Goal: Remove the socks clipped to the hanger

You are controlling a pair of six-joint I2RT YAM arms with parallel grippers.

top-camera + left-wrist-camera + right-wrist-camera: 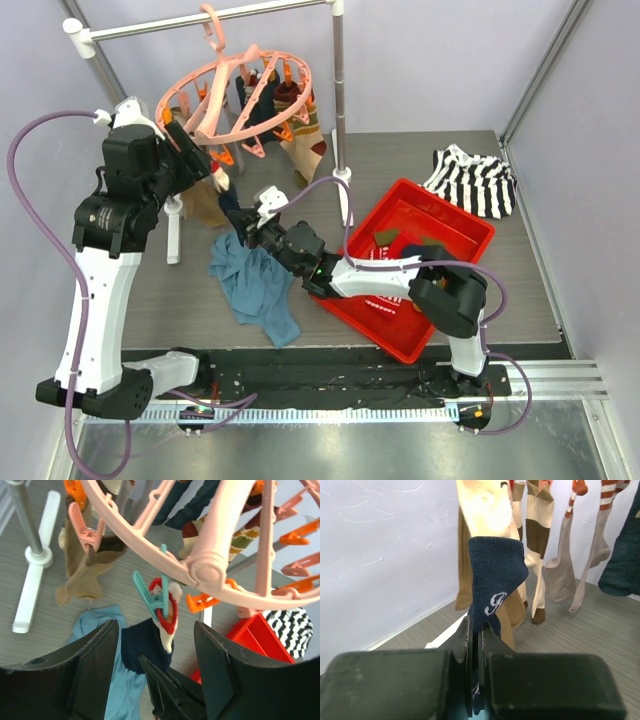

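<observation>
The pink ring hanger hangs from a grey rail, with several socks clipped round it. A teal clip on it holds a navy sock with a cream, red-trimmed cuff. My right gripper is shut on this sock's lower end, reaching up from the table. My left gripper is open just below the ring, its fingers either side of the teal clip and cuff without touching them. A brown sock hangs from a pink clip to the left.
A red tray holding a few socks lies right of centre. A blue cloth lies on the table under the right arm. A black-and-white striped garment is at the back right. The rail's upright post stands beside the hanger.
</observation>
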